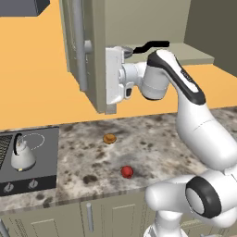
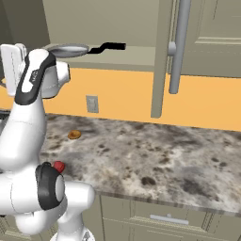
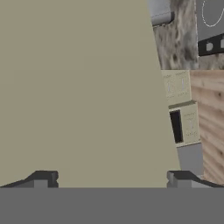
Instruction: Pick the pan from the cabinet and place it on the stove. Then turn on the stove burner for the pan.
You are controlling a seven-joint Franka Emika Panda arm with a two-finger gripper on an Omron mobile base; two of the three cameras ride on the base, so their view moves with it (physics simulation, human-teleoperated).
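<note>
The pan [image 2: 70,49], grey with a long black handle [image 2: 109,47], lies on the open cabinet's shelf [image 2: 134,62]. In the left base view its handle [image 1: 152,45] pokes out behind my wrist. My gripper [image 3: 111,179] is open with nothing between the fingertips [image 3: 43,178]. The hand [image 1: 113,76] sits right at the edge of the swung-out cabinet door [image 1: 95,55], below and left of the pan. The door's beige face [image 3: 83,87] lies close in front of the fingers. The stove [image 1: 44,157] is down at the left.
A small silver kettle [image 1: 21,156] stands on the stove. An orange item [image 1: 109,138] and a red one [image 1: 127,172] lie on the speckled counter [image 1: 152,139]. The door's long bar handle [image 1: 79,46] hangs left of my hand. A wall outlet [image 2: 92,103] sits below the shelf.
</note>
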